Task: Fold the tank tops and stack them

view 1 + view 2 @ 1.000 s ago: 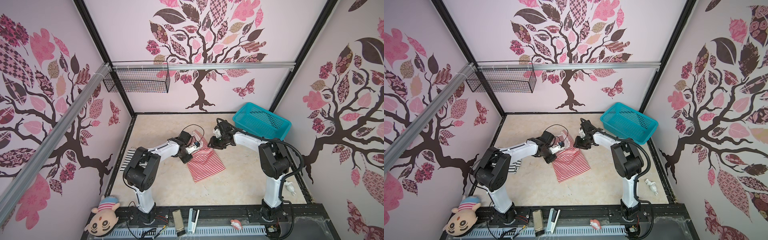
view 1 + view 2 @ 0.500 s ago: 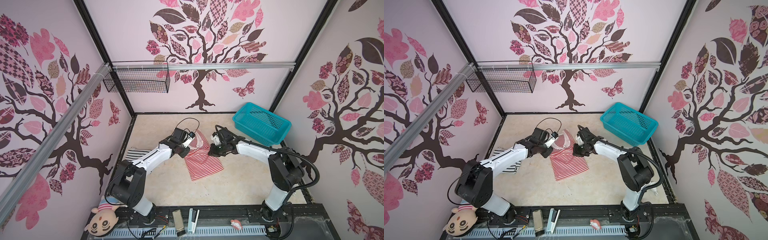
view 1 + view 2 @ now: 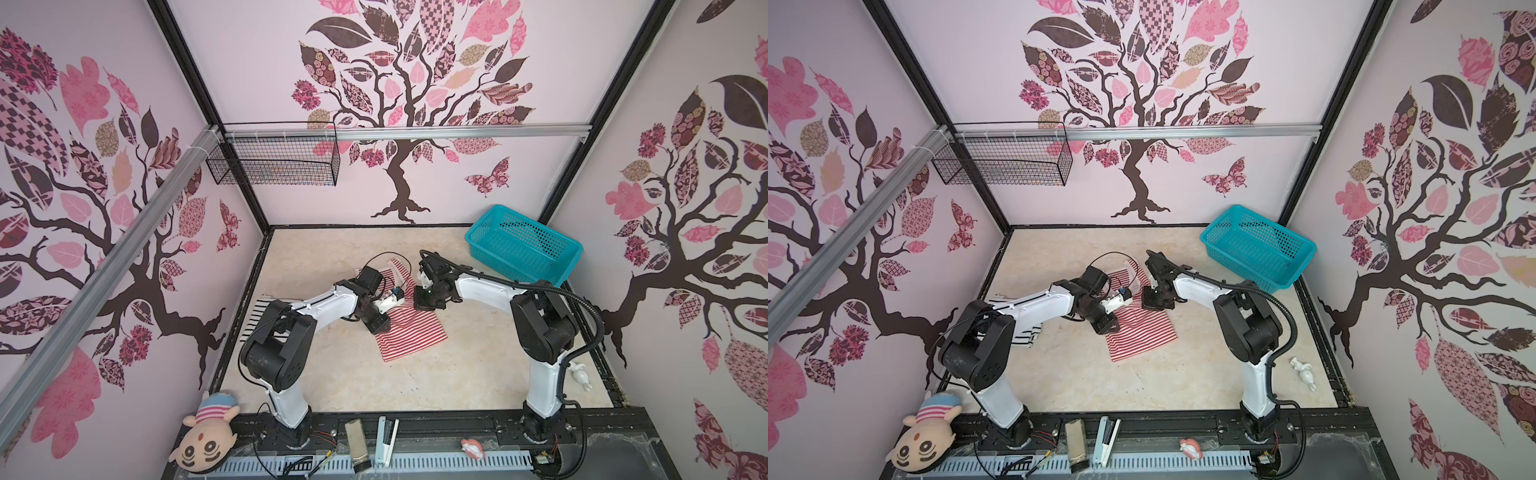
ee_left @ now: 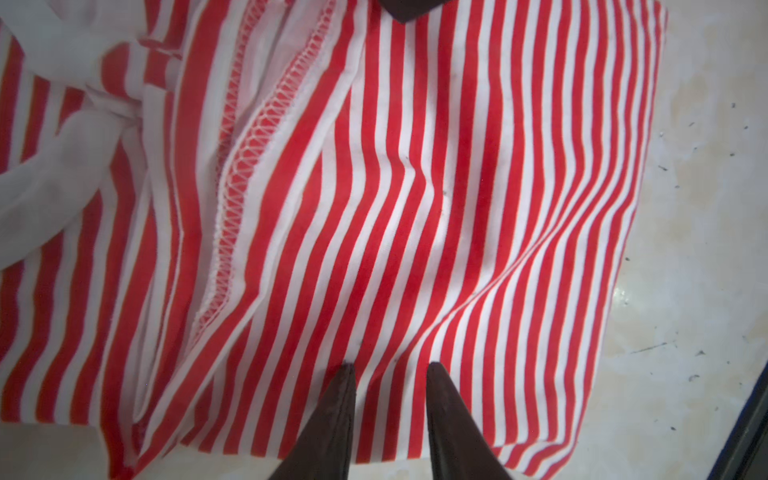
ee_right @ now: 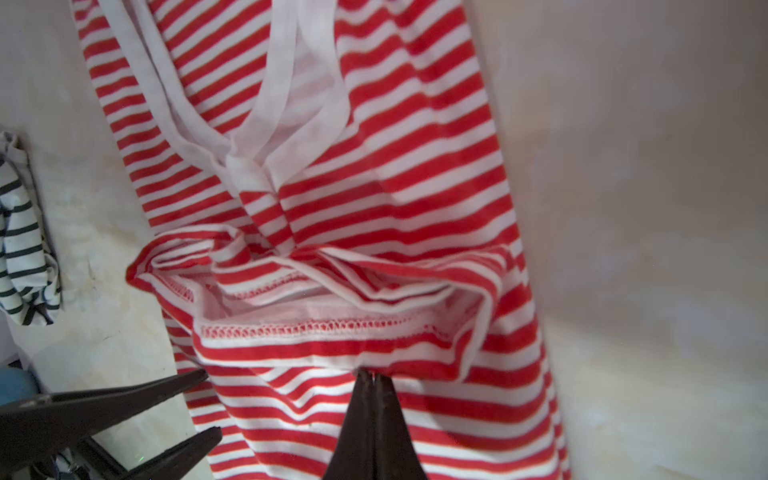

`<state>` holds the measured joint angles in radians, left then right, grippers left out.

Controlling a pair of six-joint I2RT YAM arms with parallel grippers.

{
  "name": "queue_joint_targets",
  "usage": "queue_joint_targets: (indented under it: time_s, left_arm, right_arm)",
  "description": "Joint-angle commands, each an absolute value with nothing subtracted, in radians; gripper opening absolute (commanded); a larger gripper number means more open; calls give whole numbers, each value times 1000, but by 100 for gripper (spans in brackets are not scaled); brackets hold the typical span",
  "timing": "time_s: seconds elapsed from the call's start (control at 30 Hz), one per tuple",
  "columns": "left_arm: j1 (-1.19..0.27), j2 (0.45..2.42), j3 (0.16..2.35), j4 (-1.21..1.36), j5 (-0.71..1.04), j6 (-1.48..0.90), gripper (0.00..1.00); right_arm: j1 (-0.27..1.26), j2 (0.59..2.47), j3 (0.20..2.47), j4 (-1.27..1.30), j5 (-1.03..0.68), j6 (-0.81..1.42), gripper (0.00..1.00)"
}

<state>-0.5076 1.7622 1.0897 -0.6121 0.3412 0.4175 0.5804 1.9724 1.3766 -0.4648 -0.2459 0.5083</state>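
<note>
While right pincer pinches red-and-white tank top hem, left pincer part-spread, tips at same cloth.

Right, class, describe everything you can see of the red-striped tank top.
The red top is soft knit, red-and-white striped, with pale neck and armhole trim and a zigzag-stitched hem. It lies rumpled on the table, its hem end turned back over the body. The right gripper is shut on that fold's edge; the left gripper, open, is poised over the stripes.
</note>
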Motion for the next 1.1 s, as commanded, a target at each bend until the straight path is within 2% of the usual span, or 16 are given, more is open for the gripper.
queue_joint_targets:
  time_s: [0.0,0.5,0.63,0.73,0.9,1.07]
  left_arm:
    - [-508,1788,1147,-579,310,413,33]
    - [-504,1866,1198,-490,52,343,35]
    - [-488,1850,1189,-446,32,316,35]
    - [-475,1834,1186,-420,29,296,36]
    - [-469,1825,1186,-390,-10,275,36]
    - [-466,1882,1227,-420,-61,282,36]
  right_arm:
    - [586,2021,1456,-552,-170,486,0]
    - [536,2205,1726,-631,-156,471,1]
    - [528,2229,1767,-647,-159,460,1]
    - [530,2197,1755,-646,-171,457,0]
    - [570,1997,1603,-546,-157,477,4]
    - [623,1911,1521,-522,-188,506,6]
